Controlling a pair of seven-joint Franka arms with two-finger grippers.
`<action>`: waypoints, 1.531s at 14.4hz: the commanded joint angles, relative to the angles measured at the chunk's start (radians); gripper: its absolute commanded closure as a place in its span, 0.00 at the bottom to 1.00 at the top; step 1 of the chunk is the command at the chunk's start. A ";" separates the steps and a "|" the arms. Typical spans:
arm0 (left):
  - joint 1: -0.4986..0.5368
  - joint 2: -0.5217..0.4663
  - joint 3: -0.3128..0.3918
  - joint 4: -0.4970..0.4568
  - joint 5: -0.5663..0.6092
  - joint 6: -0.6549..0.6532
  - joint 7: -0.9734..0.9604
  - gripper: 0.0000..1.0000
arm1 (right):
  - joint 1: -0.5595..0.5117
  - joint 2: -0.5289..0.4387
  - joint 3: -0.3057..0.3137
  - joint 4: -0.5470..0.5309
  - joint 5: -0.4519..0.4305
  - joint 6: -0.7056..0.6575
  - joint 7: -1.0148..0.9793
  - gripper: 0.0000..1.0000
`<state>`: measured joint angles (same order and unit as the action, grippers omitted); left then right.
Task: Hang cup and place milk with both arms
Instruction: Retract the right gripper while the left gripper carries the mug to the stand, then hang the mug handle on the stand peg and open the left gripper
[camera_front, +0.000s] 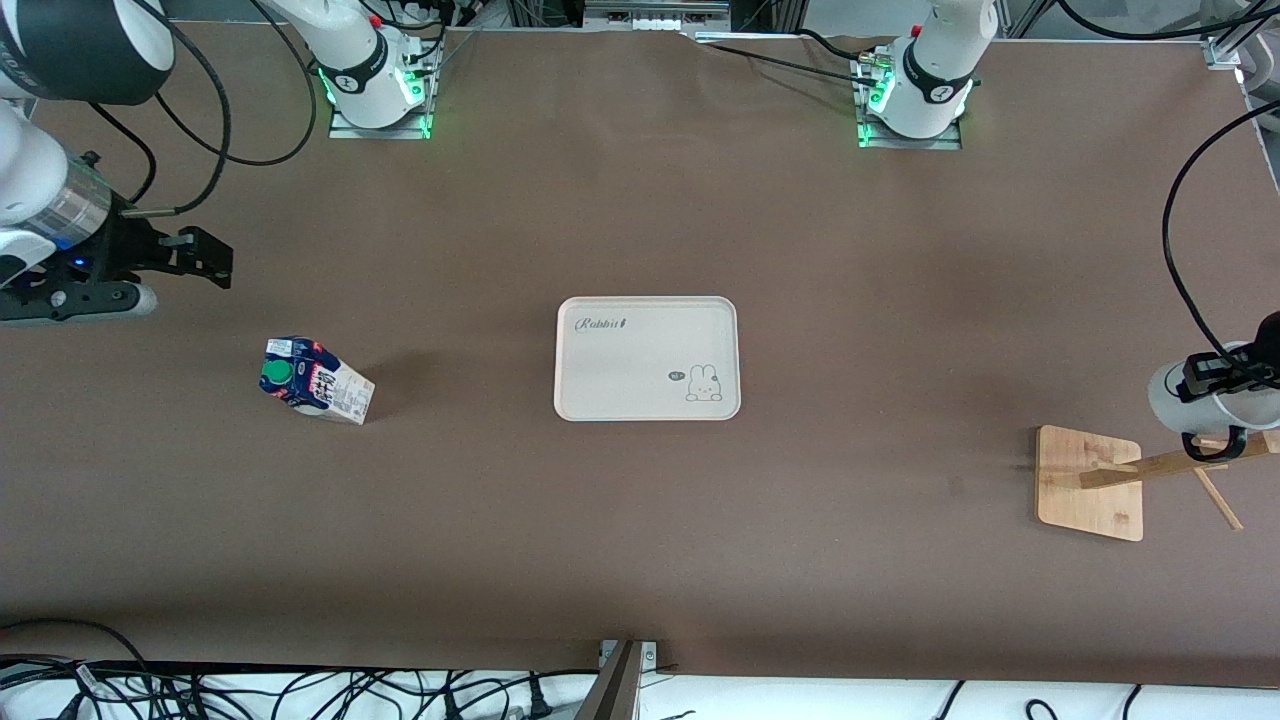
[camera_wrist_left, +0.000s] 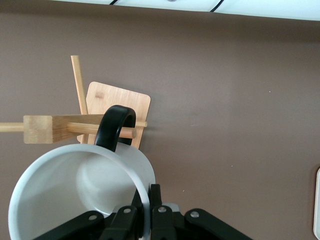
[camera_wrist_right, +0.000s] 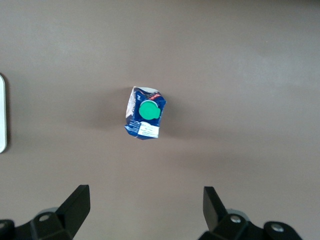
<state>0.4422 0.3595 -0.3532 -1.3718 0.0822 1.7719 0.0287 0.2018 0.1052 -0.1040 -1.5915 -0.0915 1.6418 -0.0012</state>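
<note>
- My left tool is clamped on the rim of the cup, one finger inside the wall and one outside, up in the air over the wooden rack at the left arm's end of the tabletop.
- The cup lies on its side in my grip, mouth toward the wrist camera, and its black loop handle has a peg of the rack running through it.
- The rack has a square bamboo base flat on the tabletop, with its post and thin pegs showing above it.
- My right tool is spread wide and holds nothing; it hangs in the air above the milk, toward the right arm's end of the tabletop.
- The milk stands on the tabletop, green cap up, well apart from the tray.
- The tray, pale with a rabbit print, lies flat at the middle of the tabletop, between the milk and the rack, and carries nothing.
</note>
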 joint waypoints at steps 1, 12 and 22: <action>0.029 0.010 -0.004 0.000 -0.024 -0.012 0.045 1.00 | -0.053 -0.019 0.043 0.011 -0.028 0.004 0.036 0.00; 0.006 -0.037 -0.035 0.005 -0.016 -0.221 0.048 0.00 | -0.148 -0.064 0.004 0.007 0.082 -0.031 0.044 0.00; -0.080 -0.158 -0.123 -0.057 0.036 -0.249 0.022 0.00 | -0.223 -0.076 0.012 -0.007 -0.004 0.038 0.036 0.00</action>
<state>0.4106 0.2788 -0.4972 -1.3656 0.0935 1.5054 0.0640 -0.0214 0.0547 -0.1058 -1.5909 -0.0692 1.6693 0.0285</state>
